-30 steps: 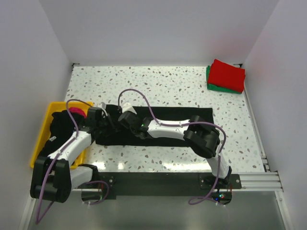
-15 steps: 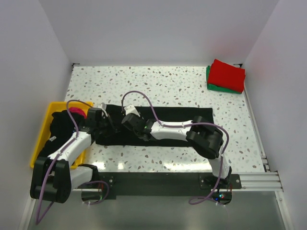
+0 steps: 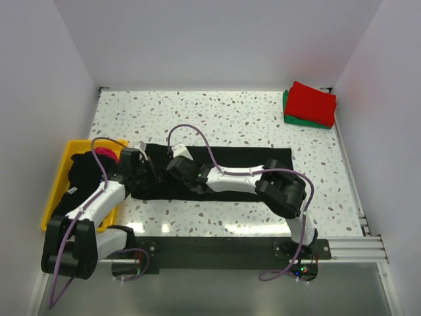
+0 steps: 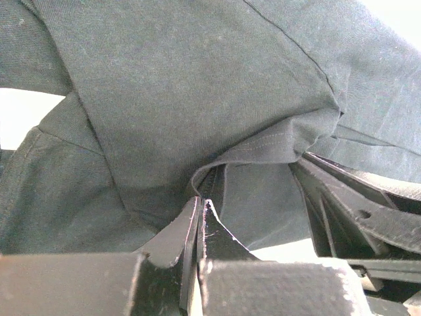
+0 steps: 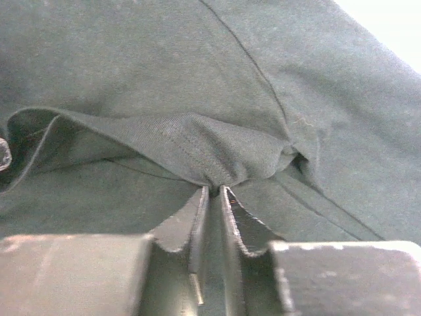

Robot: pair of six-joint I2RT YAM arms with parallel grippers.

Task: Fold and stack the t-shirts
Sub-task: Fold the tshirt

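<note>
- Black t-shirt (image 3: 263, 158) lies in a long band across the middle of the speckled worktop (image 3: 230, 112)
- Left fingers (image 4: 181, 227) are closed on its hem; right fingers (image 5: 187, 224) are narrow, pinching a fold nearby
- Step, I judge: gripping its left end for a fold; next, both open to regrip
- Folded red t-shirt (image 3: 312, 102) sits on a green t-shirt (image 3: 287, 117) in the far right corner, white walls around

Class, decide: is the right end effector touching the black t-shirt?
Touching. The right wrist view shows the right end effector closed on a raised fold of the black t-shirt, cloth bunched at its fingertips.
</note>
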